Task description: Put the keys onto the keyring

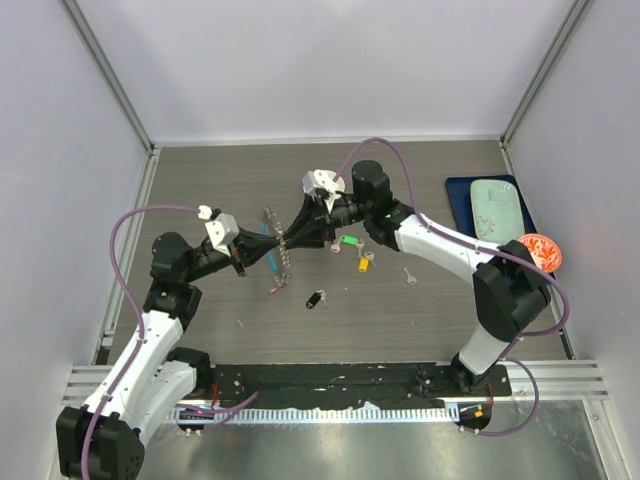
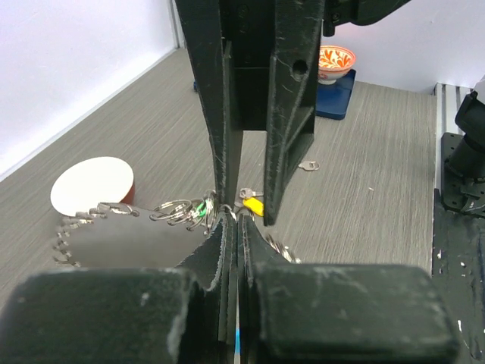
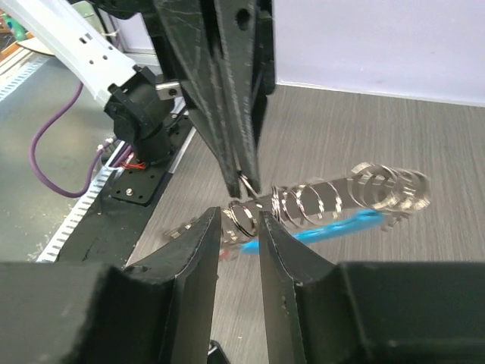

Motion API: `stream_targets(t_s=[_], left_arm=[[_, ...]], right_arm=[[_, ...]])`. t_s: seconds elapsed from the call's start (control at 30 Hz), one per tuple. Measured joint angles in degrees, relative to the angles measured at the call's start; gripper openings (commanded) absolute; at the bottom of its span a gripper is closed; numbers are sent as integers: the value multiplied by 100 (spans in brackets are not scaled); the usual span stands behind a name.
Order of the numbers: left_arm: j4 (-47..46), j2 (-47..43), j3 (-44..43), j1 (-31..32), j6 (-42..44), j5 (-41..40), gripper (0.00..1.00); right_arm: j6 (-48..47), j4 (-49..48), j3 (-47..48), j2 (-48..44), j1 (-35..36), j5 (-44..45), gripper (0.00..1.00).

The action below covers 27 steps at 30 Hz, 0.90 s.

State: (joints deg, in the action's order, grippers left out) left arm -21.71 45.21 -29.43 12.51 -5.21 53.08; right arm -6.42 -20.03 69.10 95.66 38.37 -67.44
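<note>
Left end effector (image 1: 278,245) is shut tight on the wire of the keyring (image 3: 326,199); the right end effector (image 3: 239,220) meets it tip to tip with its jaws a little apart.

The keyring is held up above the tabletop (image 1: 200,180) between the two tips, and its blue tag (image 3: 333,226) is just under the wire. One small ring sits between the right fingers (image 3: 204,243); whether they touch it is not clear. The keys lie on the tabletop below the tips, toward the right arm's side. The green-tagged key (image 1: 348,240) is nearest, then the yellow-tagged key (image 1: 365,263) and the plain key (image 1: 410,276). The black-tagged key (image 1: 316,298) lies toward the arm bases.
</note>
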Motion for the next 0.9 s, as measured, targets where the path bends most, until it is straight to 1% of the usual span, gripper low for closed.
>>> stream_targets(t_s=[0.3, 0.73, 0.9], left_arm=[[52, -24, -22, 24, 116, 101, 0], [81, -22, -22, 24, 142, 120, 0], [190, -22, -24, 24, 227, 122, 0]], right_arm=[[-52, 122, -20, -17, -273, 352, 31], [55, 35, -31, -20, -258, 249, 31], [76, 35, -35, -83, -258, 208, 28]])
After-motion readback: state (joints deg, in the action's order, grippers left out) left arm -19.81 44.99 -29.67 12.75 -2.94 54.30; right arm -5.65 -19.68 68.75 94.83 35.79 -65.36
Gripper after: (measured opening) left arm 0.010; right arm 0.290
